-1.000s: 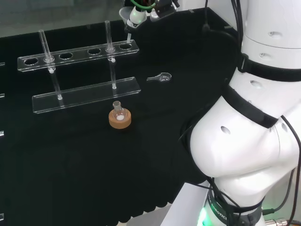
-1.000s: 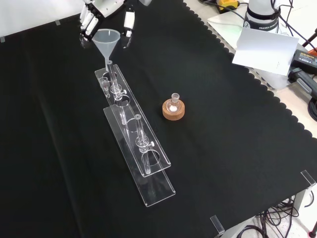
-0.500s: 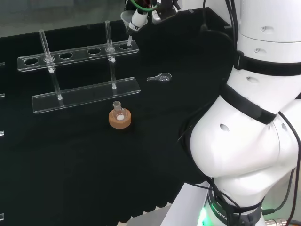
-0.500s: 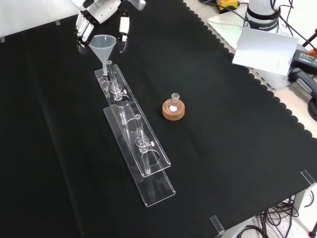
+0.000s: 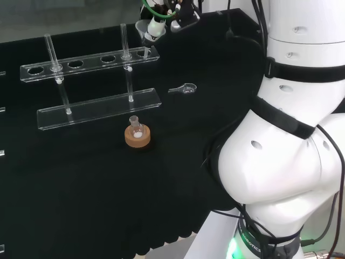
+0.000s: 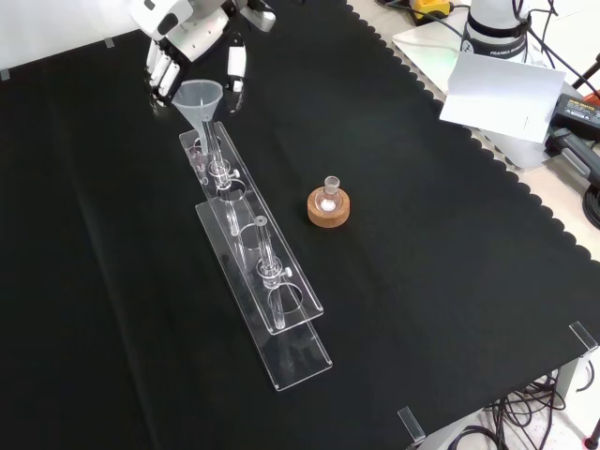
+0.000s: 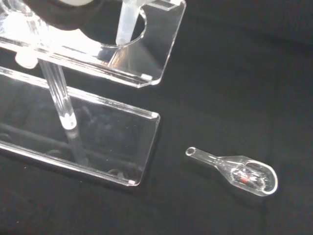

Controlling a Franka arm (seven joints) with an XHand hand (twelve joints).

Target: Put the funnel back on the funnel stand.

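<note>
- A black and white robot hand (image 6: 192, 37) reaches over the far end of a surface (image 6: 422, 234) covered in black cloth.
- Its fingers (image 6: 237, 64) curl around a clear plastic cone-shaped funnel (image 6: 199, 98), grasping it by the wide rim, with fingers on either side of the cone in the front view.
- Just below the fingers, the funnel's narrow stem points down into the end hole of a clear acrylic two-tier funnel stand (image 6: 253, 253).
- The wrist view shows the stem (image 7: 126, 23) passing through that round end hole in the stand's upper shelf.
- I cannot tell whether the cone rests on the shelf.
- In the head view, the funnel (image 5: 145, 29) sits under the fingers at the right end of the stand (image 5: 97, 108).
- The stand's other holes run away to the left of the fingers.
- Near the fingers, on the cloth beside the stand's end, lies a small clear glass spoon-shaped vessel (image 7: 239, 171) with a red speck inside.
- Well apart from the fingers, a small round clear glass flask (image 6: 329, 197) stands upright in a cork ring (image 6: 328, 210).
</note>
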